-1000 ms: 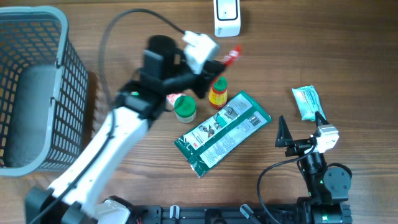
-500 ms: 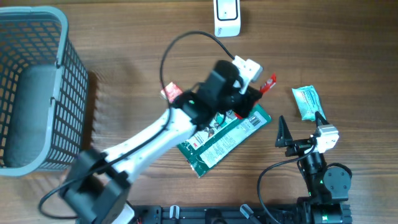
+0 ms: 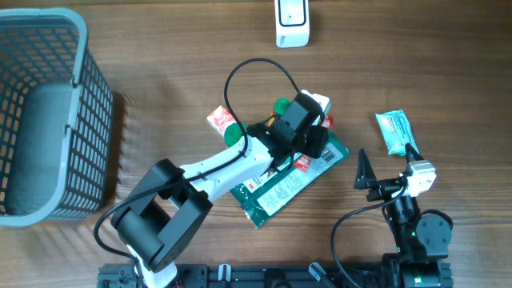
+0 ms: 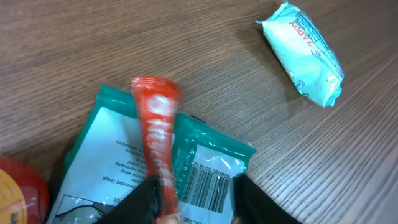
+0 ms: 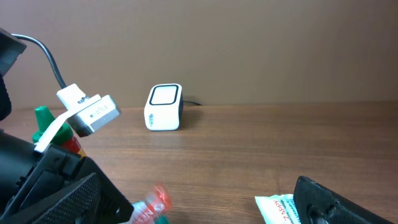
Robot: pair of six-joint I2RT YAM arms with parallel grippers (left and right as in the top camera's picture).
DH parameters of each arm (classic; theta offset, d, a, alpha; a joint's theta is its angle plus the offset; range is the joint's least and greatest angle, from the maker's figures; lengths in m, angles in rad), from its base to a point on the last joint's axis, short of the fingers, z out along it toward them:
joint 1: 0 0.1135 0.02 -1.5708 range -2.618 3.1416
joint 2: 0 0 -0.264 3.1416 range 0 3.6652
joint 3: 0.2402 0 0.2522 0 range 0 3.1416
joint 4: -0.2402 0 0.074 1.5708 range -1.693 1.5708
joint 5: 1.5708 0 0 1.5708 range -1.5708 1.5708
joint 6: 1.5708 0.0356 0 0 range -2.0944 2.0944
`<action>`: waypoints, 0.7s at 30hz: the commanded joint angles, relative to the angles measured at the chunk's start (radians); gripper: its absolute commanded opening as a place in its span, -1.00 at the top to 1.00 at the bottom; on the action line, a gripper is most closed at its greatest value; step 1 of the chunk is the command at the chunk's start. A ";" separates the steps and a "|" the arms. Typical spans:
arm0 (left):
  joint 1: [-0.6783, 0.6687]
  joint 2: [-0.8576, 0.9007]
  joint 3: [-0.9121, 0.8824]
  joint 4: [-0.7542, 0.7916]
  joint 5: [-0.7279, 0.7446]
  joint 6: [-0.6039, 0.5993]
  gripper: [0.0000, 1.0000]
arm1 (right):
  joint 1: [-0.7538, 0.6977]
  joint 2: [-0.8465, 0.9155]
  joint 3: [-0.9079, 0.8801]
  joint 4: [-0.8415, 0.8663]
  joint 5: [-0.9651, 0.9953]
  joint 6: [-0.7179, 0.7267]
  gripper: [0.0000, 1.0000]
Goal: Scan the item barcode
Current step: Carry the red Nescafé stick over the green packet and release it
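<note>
I am reaching my left arm out over the middle of the table (image 3: pixel 176 64), and my left end effector (image 4: pixel 196 198) is hanging just above the green packet (image 3: pixel 264 188) that is lying flat there. Its fingers (image 4: pixel 252 199) are standing partly apart, wider than the thin red sachet (image 4: pixel 155 124) that is showing between them. The sachet is sitting close against one finger (blurred in the wrist view, so I cannot tell whether it is touching that finger), and it is pointing away from me across the packet's top end. The packet's barcode (image 4: pixel 202 183) is facing up, just beside the sachet and between my fingers.

A red and yellow bottle (image 4: pixel 18 186) is standing at the edge of my left wrist view, next to the packet. A pale blue wrapped packet (image 3: pixel 394 132) is lying well off to the right, apart from everything else. The white scanner (image 3: pixel 292 24) is sitting at the far edge of the table, well away from the sachet. A small red and white box (image 3: pixel 218 120) is lying beside my left arm, and a grey basket (image 3: pixel 40 16) is standing at the far left.

My right end effector (image 3: pixel 387 164) is resting near the pale packet, spread fully wide and gripping nothing.
</note>
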 commanded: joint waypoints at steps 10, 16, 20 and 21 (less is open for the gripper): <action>-0.004 -0.164 0.013 0.002 -0.019 0.010 -0.04 | 0.004 -0.003 -0.001 0.005 0.018 -0.006 -0.99; -0.003 -0.332 0.013 0.013 -0.037 0.144 -0.31 | 0.004 -0.003 -0.001 0.005 0.018 -0.006 -0.99; -0.002 -0.451 0.013 0.076 -0.164 0.294 -0.88 | 0.004 -0.003 -0.001 0.005 0.018 -0.006 -0.99; -0.002 -0.475 0.013 0.096 -0.211 0.342 -0.96 | 0.004 -0.003 -0.001 0.005 0.018 -0.006 -0.99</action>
